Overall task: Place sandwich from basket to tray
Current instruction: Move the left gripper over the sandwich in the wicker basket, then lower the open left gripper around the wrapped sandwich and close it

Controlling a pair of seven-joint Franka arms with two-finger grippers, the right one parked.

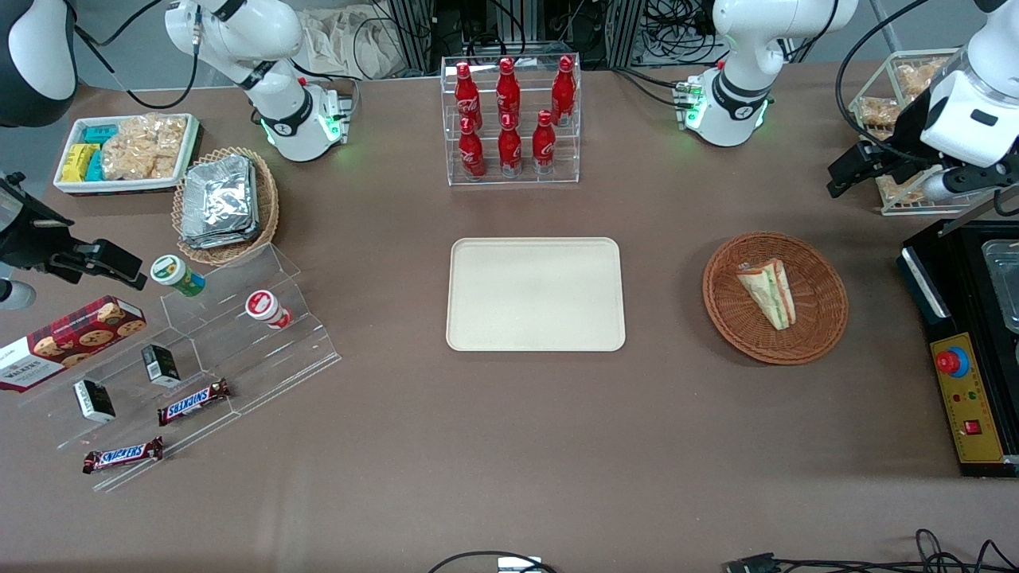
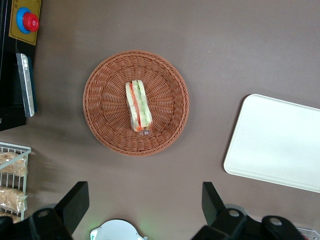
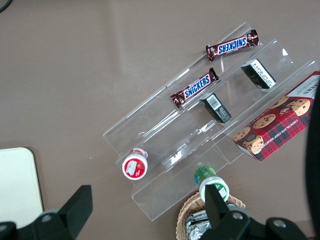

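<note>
The sandwich (image 1: 768,293) (image 2: 138,105), a pale wedge with green and red layers in clear wrap, lies in the middle of the round reddish-brown basket (image 1: 820,334) (image 2: 105,125). The cream tray (image 1: 535,294) (image 2: 280,145) lies bare at the table's middle, beside the basket toward the parked arm's end. My left gripper (image 1: 848,171) (image 2: 145,202) hangs high above the table, farther from the front camera than the basket and toward the working arm's end. It is open, its black fingers (image 2: 75,200) wide apart with nothing between them.
A black machine with a red button (image 1: 967,350) (image 2: 25,21) stands close beside the basket at the table's edge. A wire rack of bagged snacks (image 1: 899,103) sits off to one side of the gripper. A clear rack of red bottles (image 1: 511,119) stands farther back than the tray.
</note>
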